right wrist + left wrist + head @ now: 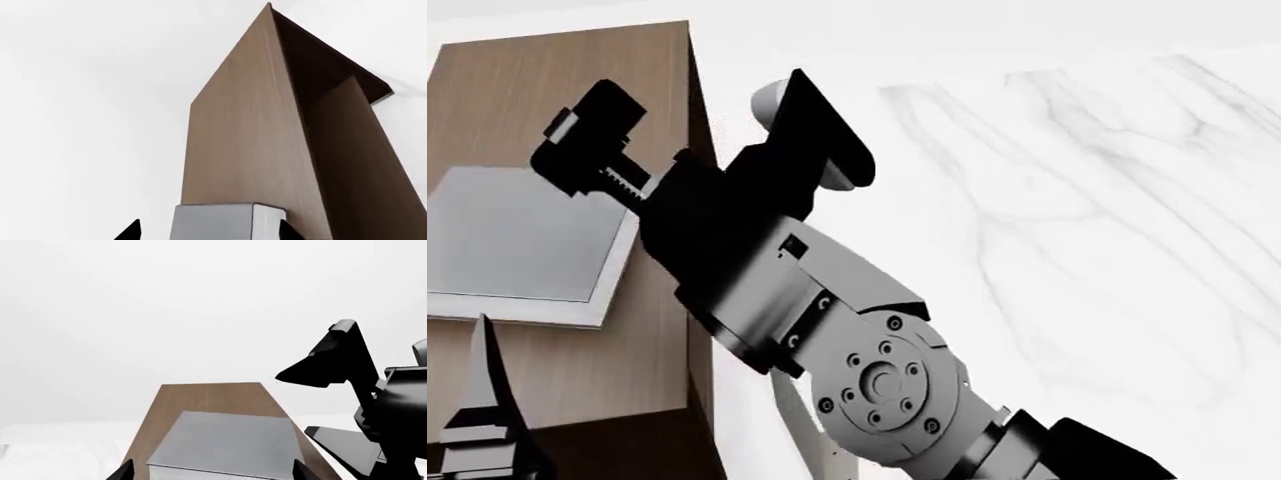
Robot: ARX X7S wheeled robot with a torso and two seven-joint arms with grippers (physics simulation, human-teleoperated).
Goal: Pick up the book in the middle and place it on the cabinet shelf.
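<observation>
The book (521,235), grey-covered with white page edges, lies flat on the brown top of the cabinet shelf (561,70). My right gripper (581,135) hovers at the book's right edge. Seen from the left wrist, the right gripper (292,403) has its fingers spread wide beside the book (227,440), not around it. My left gripper (213,472) is open, its tips either side of the book's near end with a gap on one side. From the head, one left finger (481,390) shows just short of the book. The right gripper (208,231) is open beside the book (213,222).
The cabinet's tall wood-grain side (247,140) and a darker recess with an inner board (333,100) fill the right wrist view. White marble-veined floor (1068,200) spreads to the cabinet's right. My right arm's grey wrist joint (881,385) crosses the middle of the head view.
</observation>
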